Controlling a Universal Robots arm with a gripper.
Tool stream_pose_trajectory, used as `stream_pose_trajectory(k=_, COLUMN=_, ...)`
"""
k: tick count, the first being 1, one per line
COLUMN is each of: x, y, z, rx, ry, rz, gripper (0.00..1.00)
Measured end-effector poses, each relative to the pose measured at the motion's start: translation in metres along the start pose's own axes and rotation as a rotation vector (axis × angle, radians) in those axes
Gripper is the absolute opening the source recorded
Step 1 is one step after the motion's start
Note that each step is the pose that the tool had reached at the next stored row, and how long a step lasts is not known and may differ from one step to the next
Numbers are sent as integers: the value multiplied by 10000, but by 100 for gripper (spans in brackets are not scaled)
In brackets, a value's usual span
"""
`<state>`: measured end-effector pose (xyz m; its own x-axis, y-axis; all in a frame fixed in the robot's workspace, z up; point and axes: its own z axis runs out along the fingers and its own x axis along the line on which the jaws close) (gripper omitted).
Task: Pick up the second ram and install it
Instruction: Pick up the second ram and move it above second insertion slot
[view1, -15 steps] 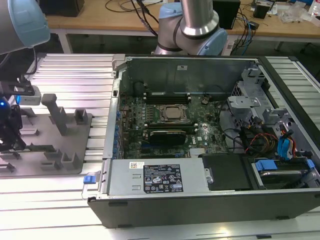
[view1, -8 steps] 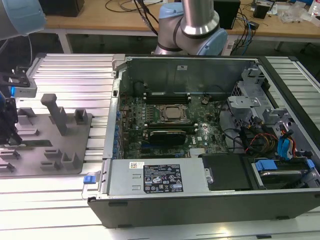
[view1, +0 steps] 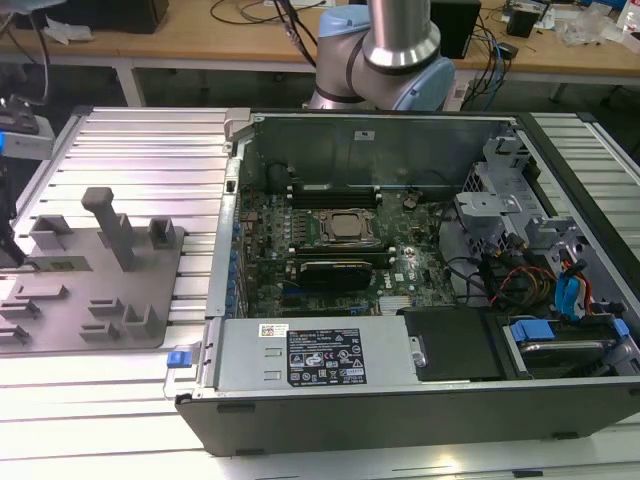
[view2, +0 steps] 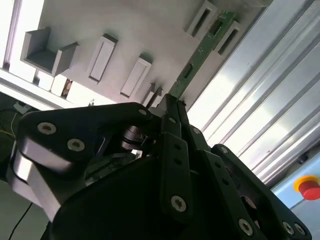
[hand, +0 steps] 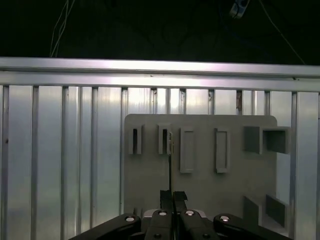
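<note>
We see the jaws pressed together on one end of the second ram (view2: 200, 54), pinching the thin green board between them. The ram's other end reaches in among the slotted blocks of the grey fixture plate (hand: 205, 190). The plate lies on the ribbed metal counter (hand: 60, 150), at the exterior view's left of the open computer case (view1: 400, 260).
</note>
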<state>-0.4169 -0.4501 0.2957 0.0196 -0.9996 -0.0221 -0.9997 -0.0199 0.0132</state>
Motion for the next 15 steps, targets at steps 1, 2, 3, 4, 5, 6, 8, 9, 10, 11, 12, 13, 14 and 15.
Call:
stream_pose_trajectory(k=1, x=-2, y=1, z=-71, rx=1, ry=0, rz=-1, gripper=10)
stream_pose_trajectory(k=2, x=-4, y=1, z=-109, rx=1, ry=0, rz=0, gripper=10)
stream_pose_trajectory(k=3, x=-5, y=2, z=-128, rx=0, ry=0, rz=0, gripper=10)
stream_pose_trajectory(k=4, x=-6, y=2, z=-159, rx=1, ry=0, rz=0, gripper=10)
stream_pose_trajectory(k=5, x=-7, y=2, z=-191, rx=1, ry=0, rz=0, gripper=10)
stream_pose_trajectory(k=6, x=-8, y=3, z=-212, rx=0, ry=0, rz=-1, gripper=10)
stream_pose_trajectory(k=8, x=-12, y=4, z=-316, rx=1, ry=0, rz=0, gripper=10)
stream_pose_trajectory(k=9, x=-16, y=5, z=-377, rx=0, ry=0, rz=0, gripper=10)
stream_pose_trajectory(k=10, x=-17, y=5, z=-400, rx=0, ry=0, rz=0, gripper=10)
stream_pose_trajectory(k=11, x=-17, y=5, z=-415, rx=1, ry=-1, rz=0, gripper=10)
stream_pose_trajectory(k=12, x=-17, y=5, z=-424, rx=0, ry=0, rz=0, gripper=10)
stream_pose_trajectory(k=13, x=-18, y=6, z=-436, rx=1, ry=0, rz=0, gripper=10)
stream_pose_trajectory(k=14, x=-18, y=6, z=-461, rx=1, ry=0, rz=0, gripper=10)
stream_pose_trajectory(k=15, x=-19, y=6, z=-487, rx=1, ry=0, rz=-1, gripper=10)
